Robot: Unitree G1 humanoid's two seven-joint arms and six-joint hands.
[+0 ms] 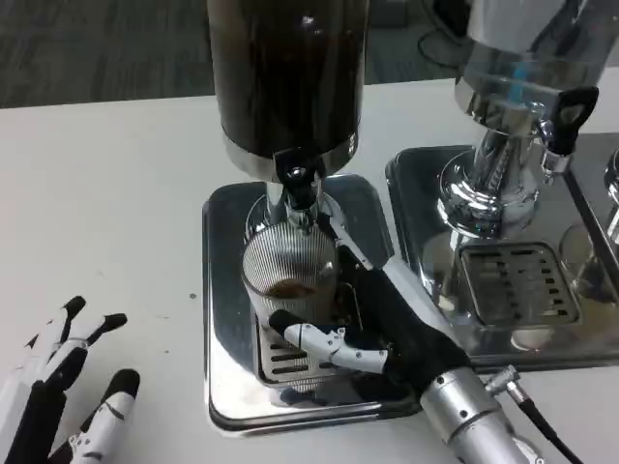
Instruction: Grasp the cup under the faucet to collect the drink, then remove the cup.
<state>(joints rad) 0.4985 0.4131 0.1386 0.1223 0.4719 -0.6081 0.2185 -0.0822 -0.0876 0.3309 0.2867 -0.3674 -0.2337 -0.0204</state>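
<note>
Right hand (363, 324) is open around the clear ribbed plastic cup (288, 275), fingers placed round its lower wall from the cup's 4 o'clock side, a white finger crossing its front. The cup stands on the slotted grate of the square steel drip tray (221, 290), directly beneath the black-handled faucet (296, 184) of the tall dark drink dispenser (288, 72). A little brown liquid lies in the cup's bottom, so filling looks barely begun. Left hand (63, 391) hovers released above the white counter (106, 213) at 8 o'clock of the tray, fingers spread, holding nothing. To do this step well: keep the cup upright and centred under the spout, grip firm but not crushing the thin wall, and wait for more fill. The second chrome dispenser (503, 126) at 3 o'clock plays no part.
</note>
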